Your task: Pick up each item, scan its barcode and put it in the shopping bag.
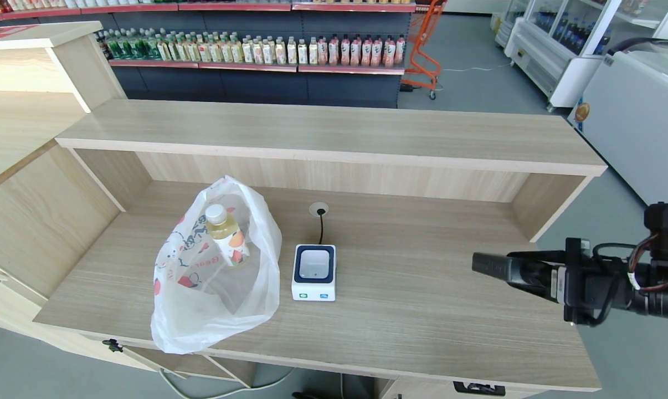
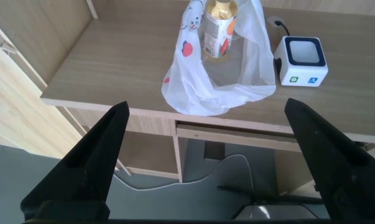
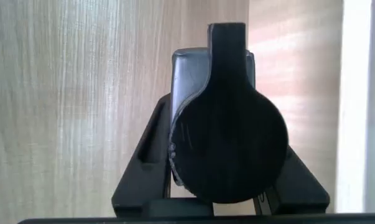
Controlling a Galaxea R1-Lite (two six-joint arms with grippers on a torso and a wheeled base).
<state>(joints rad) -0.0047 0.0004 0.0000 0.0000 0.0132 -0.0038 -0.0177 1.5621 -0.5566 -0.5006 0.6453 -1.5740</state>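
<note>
The white shopping bag (image 1: 201,310), printed with red cartoon figures and unreadable lettering, sat on the counter (image 1: 422,310) beside the scanner (image 1: 314,271) holding one white-capped bottle (image 1: 226,233) with a fruit label, while the left gripper (image 2: 206,104) was spread wide and the right gripper (image 1: 478,263) was closed on an object.

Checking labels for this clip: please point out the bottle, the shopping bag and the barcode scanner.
bottle (image 1: 227,236): head view, on its label.
shopping bag (image 1: 201,318): head view, on its lower front wall.
barcode scanner (image 1: 314,264): head view, on its scan window.
</note>
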